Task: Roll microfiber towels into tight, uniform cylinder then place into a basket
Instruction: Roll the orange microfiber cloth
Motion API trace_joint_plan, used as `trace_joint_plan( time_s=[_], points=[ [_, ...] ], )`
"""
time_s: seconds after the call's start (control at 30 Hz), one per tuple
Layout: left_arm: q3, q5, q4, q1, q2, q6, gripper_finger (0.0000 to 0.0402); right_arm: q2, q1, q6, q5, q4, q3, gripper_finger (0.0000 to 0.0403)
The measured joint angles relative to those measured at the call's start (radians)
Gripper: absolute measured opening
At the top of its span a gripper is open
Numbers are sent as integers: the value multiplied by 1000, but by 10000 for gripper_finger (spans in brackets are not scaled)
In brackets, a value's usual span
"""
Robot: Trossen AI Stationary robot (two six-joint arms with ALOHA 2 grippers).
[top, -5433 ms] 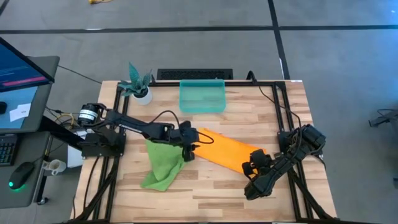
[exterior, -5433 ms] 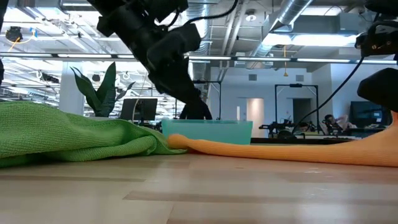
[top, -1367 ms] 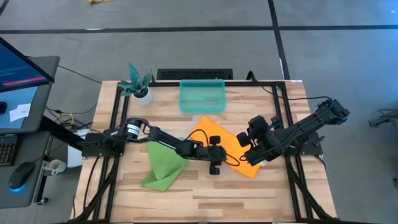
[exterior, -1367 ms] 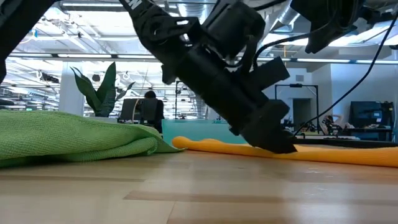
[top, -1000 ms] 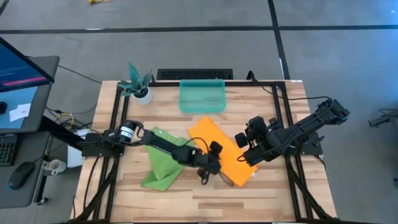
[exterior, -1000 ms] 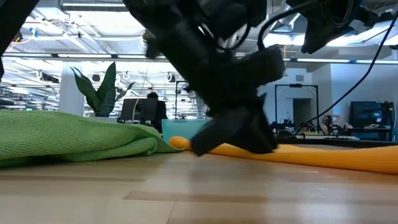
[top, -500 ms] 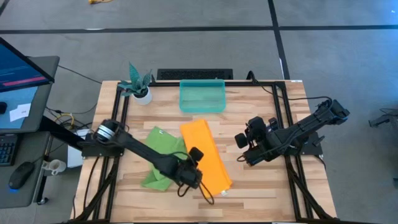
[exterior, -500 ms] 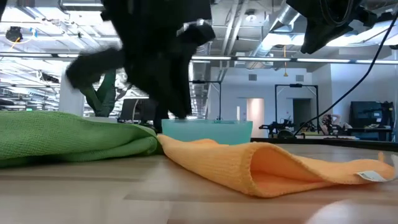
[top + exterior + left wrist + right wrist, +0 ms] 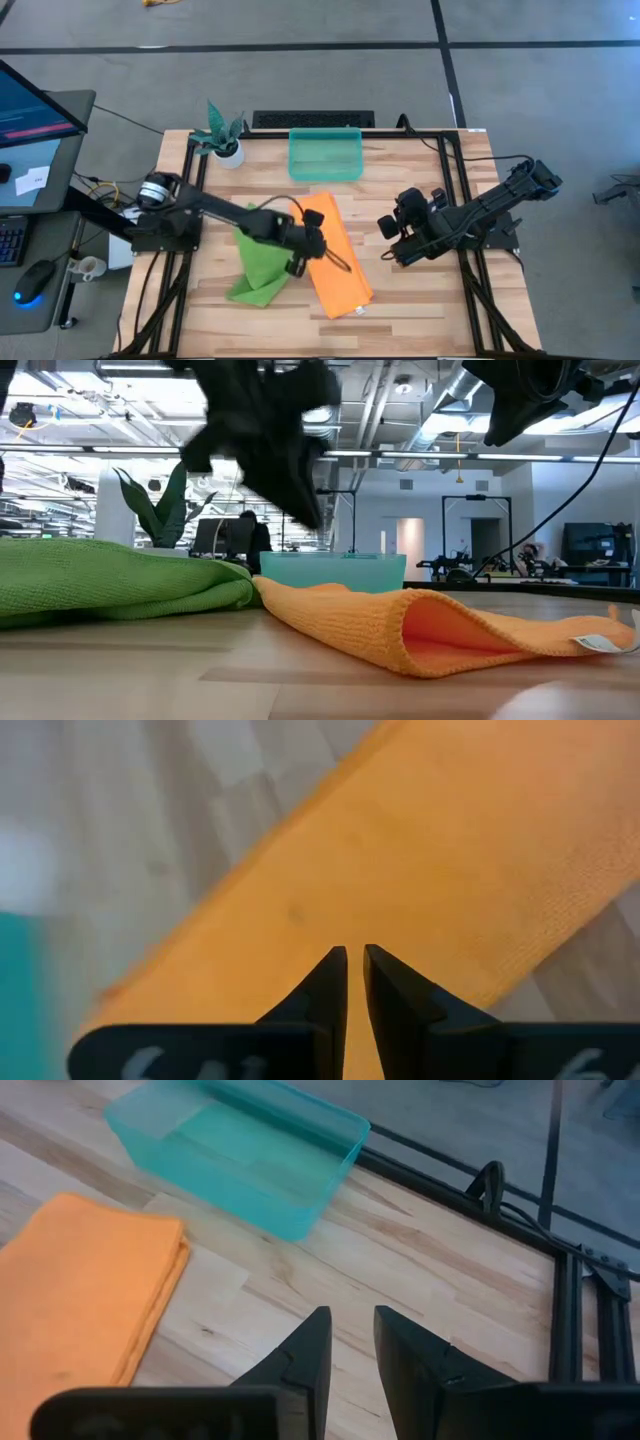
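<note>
1. Table (image 9: pixel 420 300) of pale wood planks carries everything, with a dark frame along its sides and both dark arms reaching in over it.
2. Orange towel (image 9: pixel 335 255) lies folded in a long strip near the middle of the table, running from just in front of the basket toward the near edge; in the low view its near end (image 9: pixel 440 630) shows as a doubled fold with a small white tag.
3. Green towel (image 9: pixel 258 262) lies crumpled just beside the orange towel, on the left arm's side, the two touching along one edge.
4. Basket (image 9: pixel 325 155), a shallow translucent teal bin, sits at the far edge of the table, well apart from both towels' near ends, with nothing seen inside it.
5. Left end effector (image 9: pixel 303 250) hangs over the seam where the two towels meet; its wrist view shows the fingers (image 9: pixel 328 990) nearly together with only a thin slit between them, above the orange cloth and holding nothing.
6. Right end effector (image 9: pixel 392 240) hovers off to the right of the orange towel, clear of it, fingers (image 9: pixel 310 1350) parted by a narrow gap and empty.
7. Small white pot with a teal plant (image 9: pixel 222 135) stands at the far left corner.
</note>
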Motion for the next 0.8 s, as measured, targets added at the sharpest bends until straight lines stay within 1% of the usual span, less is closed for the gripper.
trace_joint_plan(
  time_s=[0.03,0.1,0.2,0.33,0.47,0.57,0.7,0.8],
  points=[
    [-31,34,68,30,6,-2,31,0,0,0,-1,3,0,102],
    [-81,45,174,84,8,-30,31,0,0,0,-4,7,0,102],
    [-124,42,246,152,7,-89,31,0,0,0,-4,19,0,102],
    [-140,67,280,209,14,-151,31,0,0,-6,-4,22,0,102],
    [-138,75,321,232,69,-207,31,0,0,-6,-5,25,0,102],
    [-123,67,312,232,125,-207,31,0,0,-6,-5,30,0,102],
    [-97,19,318,224,167,-217,31,0,0,-7,-18,30,0,102],
    [-86,11,327,224,182,-229,31,0,0,-8,-19,23,0,102]
  ],
)
